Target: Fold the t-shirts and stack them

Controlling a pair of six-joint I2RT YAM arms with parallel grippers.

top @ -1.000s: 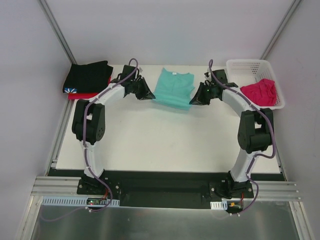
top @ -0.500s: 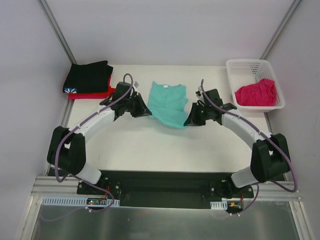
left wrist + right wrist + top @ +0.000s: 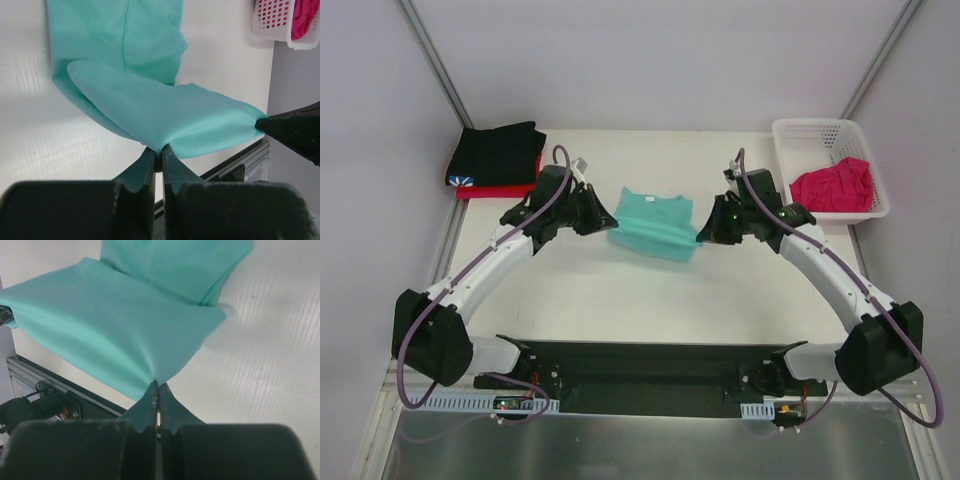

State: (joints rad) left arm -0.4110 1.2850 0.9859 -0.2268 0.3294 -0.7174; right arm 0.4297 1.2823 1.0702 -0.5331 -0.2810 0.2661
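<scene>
The teal-green t-shirt (image 3: 655,222) hangs between both grippers above the middle of the table, its lower part lying on the table. My left gripper (image 3: 608,224) is shut on its left edge, the pinch showing in the left wrist view (image 3: 159,152) with the shirt (image 3: 165,115) spread ahead. My right gripper (image 3: 699,238) is shut on its right edge, also seen in the right wrist view (image 3: 158,385) with the shirt (image 3: 115,325). The black t-shirt (image 3: 498,153) lies folded on the red t-shirt (image 3: 500,189) at the back left. The magenta-pink t-shirt (image 3: 832,184) lies crumpled in the basket.
The white lattice basket (image 3: 802,133) stands at the back right corner; it also shows in the left wrist view (image 3: 272,20). Grey walls close the table at the back and sides. A black rail (image 3: 650,365) runs along the near edge.
Both grippers have pulled the teal-green shirt's held edge toward the near side and lifted it, folding it over itself. Both arms have drawn back toward the near side.
</scene>
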